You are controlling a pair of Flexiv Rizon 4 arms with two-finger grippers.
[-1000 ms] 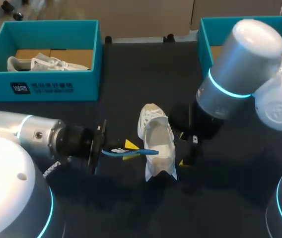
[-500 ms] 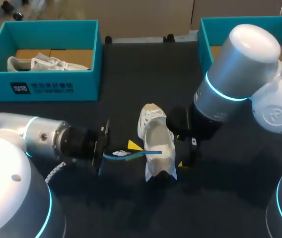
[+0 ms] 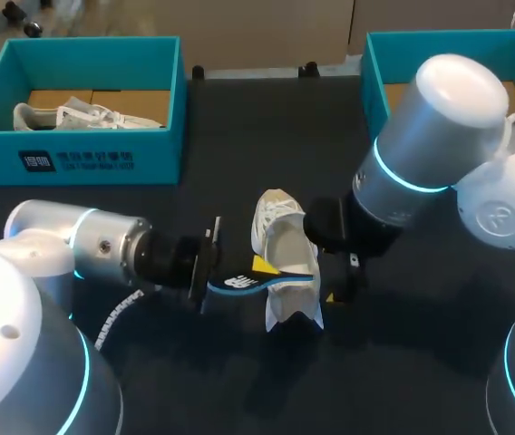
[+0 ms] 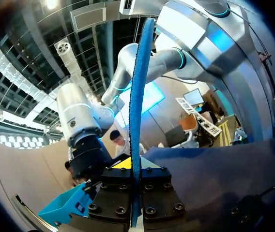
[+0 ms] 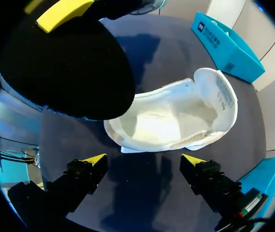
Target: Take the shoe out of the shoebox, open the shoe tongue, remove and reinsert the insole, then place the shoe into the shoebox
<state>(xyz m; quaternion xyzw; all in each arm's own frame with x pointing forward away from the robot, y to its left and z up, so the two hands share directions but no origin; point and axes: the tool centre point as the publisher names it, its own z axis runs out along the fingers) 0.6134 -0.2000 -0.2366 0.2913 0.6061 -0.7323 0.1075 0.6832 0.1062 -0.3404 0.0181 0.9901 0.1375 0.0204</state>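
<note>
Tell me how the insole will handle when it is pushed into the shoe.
The insole looks thin edge-on, so it probably bends easily and may buckle against the shoe. It sticks out from the left gripper with little droop, so it is likely light and somewhat springy. The right gripper is open, so the shoe might slide.

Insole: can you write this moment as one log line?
left tool: shut on insole | insole: over white shoe opening | right tool: open, shoe ahead of it
</note>
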